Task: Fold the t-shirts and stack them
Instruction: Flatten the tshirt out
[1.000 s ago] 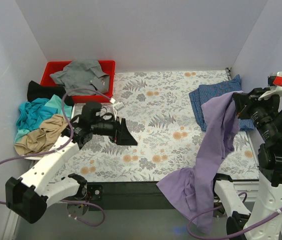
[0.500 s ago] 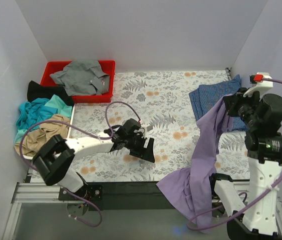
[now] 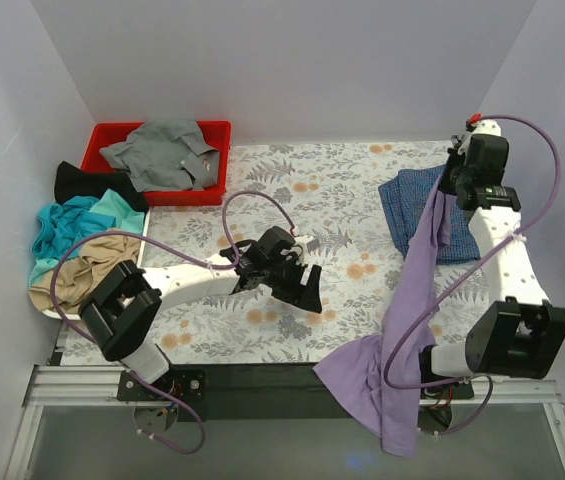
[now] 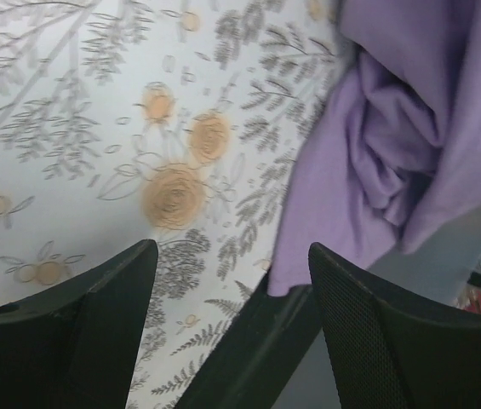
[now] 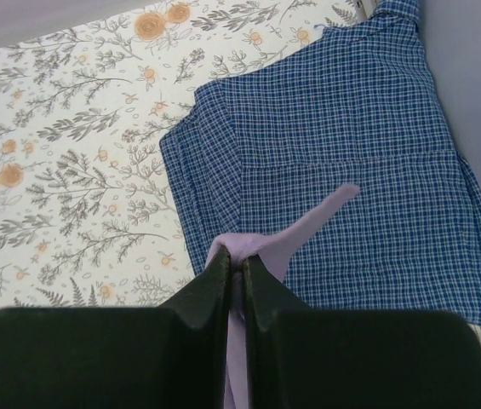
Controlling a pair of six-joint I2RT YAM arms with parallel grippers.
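Cloth hangs in a long strip down the right side of the top view. The purple shirt (image 3: 414,285) is held up by one end at the right gripper (image 3: 450,192), high over the far right of the flowered cover (image 3: 332,190). From there it falls toward the near side, where its bulk spills over the front rail (image 3: 262,385) (the lowest part dangles below it). Under the raised end lies the blue checked shirt (image 3: 409,203), flat on the cover at the far right. The left gripper (image 3: 304,287) reaches over the middle of the cover with its jaws spread, holding nothing, a short way from the purple shirt. At the far left a red bin (image 3: 100,140) holds a grey shirt (image 3: 162,150). Next to the bin, heaped off the cover's left edge, are a black shirt (image 3: 80,182), a teal shirt (image 3: 62,228) and a tan shirt (image 3: 80,275).

In the left wrist view, the two black fingers (image 4: 78,332) stand wide apart above the printed cover. Bunched purple cloth fills the upper right and reaches the dark front rail.

In the right wrist view, the fingers (image 5: 196,300) are pressed together on a thin fold of purple cloth, with the blue checked shirt spread out below them.
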